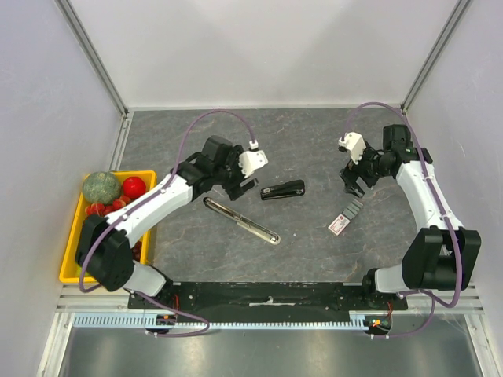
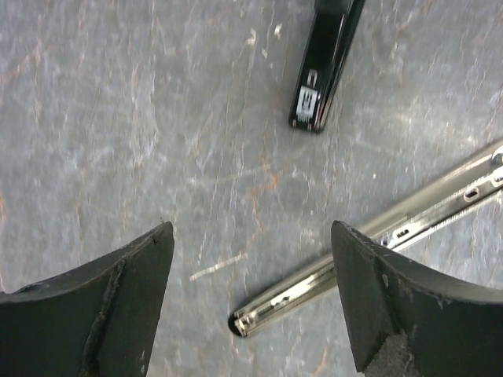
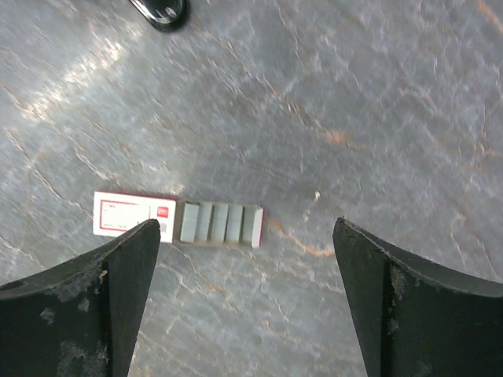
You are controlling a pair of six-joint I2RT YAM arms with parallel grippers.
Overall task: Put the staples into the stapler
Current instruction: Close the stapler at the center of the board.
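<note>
On the grey tabletop [image 1: 196, 137], between the two arms, the black stapler [image 1: 283, 190] lay near the middle, with a long chrome rail [image 1: 241, 221] near it on the left arm's side, apart from it. The staples [image 3: 220, 224] sat well to the right of the stapler, as a few grey strips side by side against the end of their small white-and-red box [image 3: 130, 214]. The left pincer [image 2: 251, 306] hung above the near end of the rail, fingers spread wide and gripping nothing. The right pincer [image 3: 247, 302] hung over the staples, equally wide and just as empty. The yellow tray [image 1: 69, 243] of produce at the far left looked to play no part. Nothing had been loaded yet, and by the look of things the step in hand was the first pick, a strip of staples for the right arm. The rail was probably a second stapler opened out flat, though the views could not confirm it. That pick would call for a small shift toward the box, since the strips lay nearer one finger than the other. The arm would then need a descent almost to the stone, because the strips were flat and low, and a narrow pinch across one strip without dragging the box or lifting its neighbours. The left arm would likely have to steady the rail or the stapler to receive it.
</note>
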